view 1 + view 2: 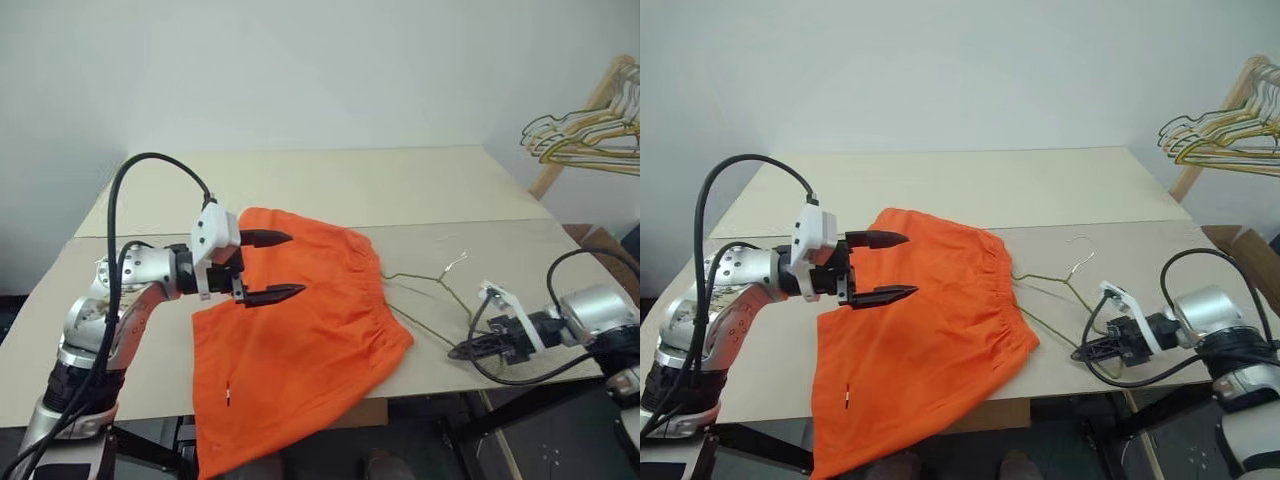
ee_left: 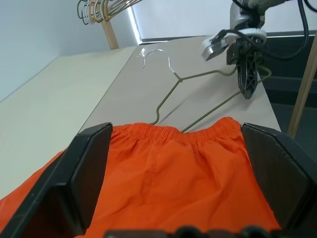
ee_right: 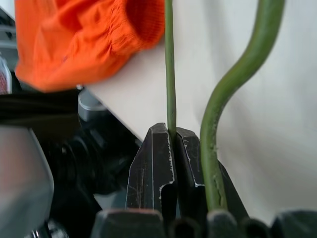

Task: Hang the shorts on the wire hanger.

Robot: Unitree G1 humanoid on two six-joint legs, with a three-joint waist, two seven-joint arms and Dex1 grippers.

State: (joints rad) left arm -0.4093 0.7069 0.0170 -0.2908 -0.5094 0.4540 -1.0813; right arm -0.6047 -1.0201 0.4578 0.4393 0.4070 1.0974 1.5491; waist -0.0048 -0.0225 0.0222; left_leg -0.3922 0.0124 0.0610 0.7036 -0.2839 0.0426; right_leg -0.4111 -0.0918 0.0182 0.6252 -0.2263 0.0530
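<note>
Left eye view: right end effector (image 1: 468,350) pinches wire hanger (image 1: 432,300); left end effector (image 1: 272,267) agape, empty.

Shorts (image 1: 300,340): matt orange cloth, soft, gathered ribbing at waistband. Hanger (image 2: 198,94): thin wire, dull olive coating, smooth. Table (image 1: 350,185): matt beige board, smooth, paper-like. Fingers (image 1: 262,238): black plastic, semi-matt, scuffed up close. Rack (image 1: 580,135) at 2 o'clock: bare light wood; bunched hangers (image 1: 585,130) shiny gold and pale wire.
</note>
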